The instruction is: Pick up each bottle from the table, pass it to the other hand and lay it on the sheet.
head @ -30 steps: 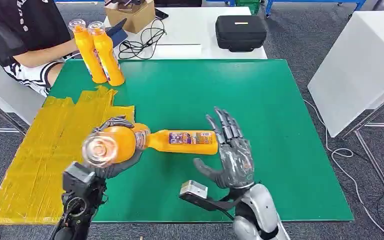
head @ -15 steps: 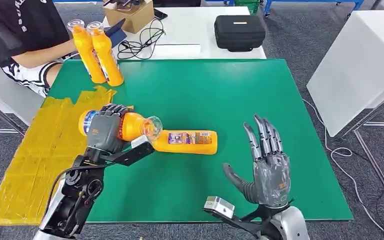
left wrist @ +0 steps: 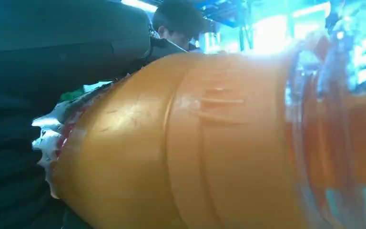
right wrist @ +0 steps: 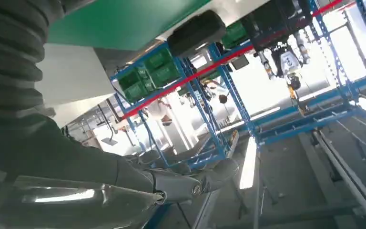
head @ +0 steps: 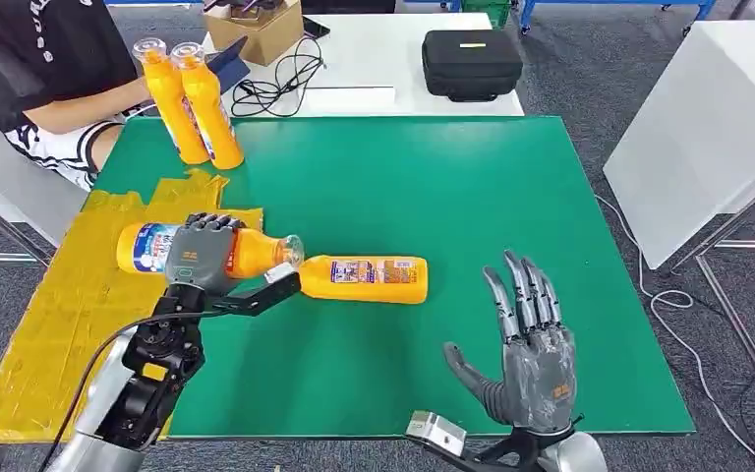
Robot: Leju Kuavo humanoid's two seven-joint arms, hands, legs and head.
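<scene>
My left hand (head: 202, 258) grips an orange bottle (head: 147, 247) lying sideways, its base over the yellow sheet (head: 79, 305) and its cap end toward the table's middle. Up close in the left wrist view, that orange bottle (left wrist: 195, 143) sits against the dark fingers (left wrist: 52, 43). A second orange bottle (head: 364, 279) lies flat on the green table (head: 433, 187), its end close to the held bottle's cap. Two more orange bottles (head: 189, 98) stand upright at the far left corner. My right hand (head: 529, 342) hovers open over the near right part of the table, holding nothing.
A person sits at the far left behind the standing bottles (head: 29, 69). On the white table beyond lie a black case (head: 472, 63), a cardboard box (head: 256, 28) and cables (head: 285, 79). A white cabinet (head: 708, 118) stands to the right.
My left hand has swung the held bottle leftward and turned it, bringing its base over the yellow sheet. My right hand has pulled back from the bottle toward the near edge, fingers spread.
</scene>
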